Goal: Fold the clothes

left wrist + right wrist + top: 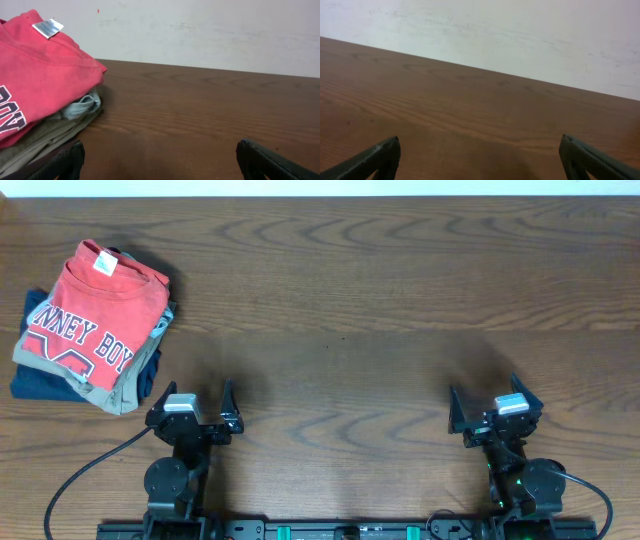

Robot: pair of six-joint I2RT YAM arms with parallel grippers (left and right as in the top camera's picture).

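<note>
The coral-red T-shirt [95, 315] lies folded on top of a stack at the table's far left, white block lettering and a small white neck tag [104, 266] showing. It also shows in the left wrist view [35, 75], with its tag [48, 27]. My left gripper [190, 405] is open and empty near the front edge, just right of the stack. My right gripper [487, 408] is open and empty at the front right, far from the shirt. Its fingers frame bare wood in the right wrist view [480, 160].
Under the red shirt lie a light blue-grey garment [80, 107], a khaki one [125, 385] and a navy one [35, 380]. The wooden table [350, 310] ends at a white wall [200, 30] behind. Black cables [85, 470] run from both grippers.
</note>
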